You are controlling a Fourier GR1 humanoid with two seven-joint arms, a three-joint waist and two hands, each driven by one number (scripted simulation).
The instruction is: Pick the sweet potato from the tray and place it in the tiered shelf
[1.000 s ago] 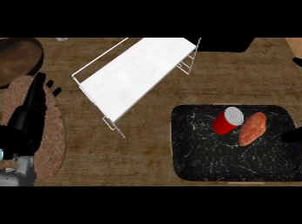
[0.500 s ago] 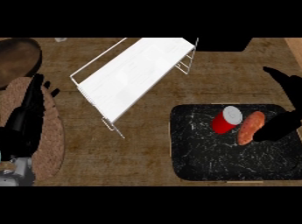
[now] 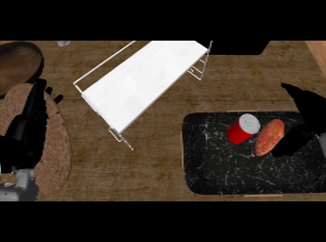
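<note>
The robot's right hand [image 3: 312, 113] hangs over the right edge of a black marbled tray [image 3: 221, 175], its dark tip meeting the sweet potato [image 3: 269, 137]; whether it is grasping cannot be told. The sweet potato, orange-brown and oblong, lies on the tray just left of the hand, with a white-topped red can [image 3: 241, 129] just beyond it. Up and left stands a white wire tiered shelf [image 3: 141, 82] on the wooden desk [image 3: 158, 156]. Far left, the left hand [image 3: 26, 127] rests released over a woven mat [image 3: 54, 146].

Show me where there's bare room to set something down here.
Free: the tiered shelf's white top; the tray's near half, below can and sweet potato; the counter between shelf and tray. Crowded: the tray's far right, by the right hand.
</note>
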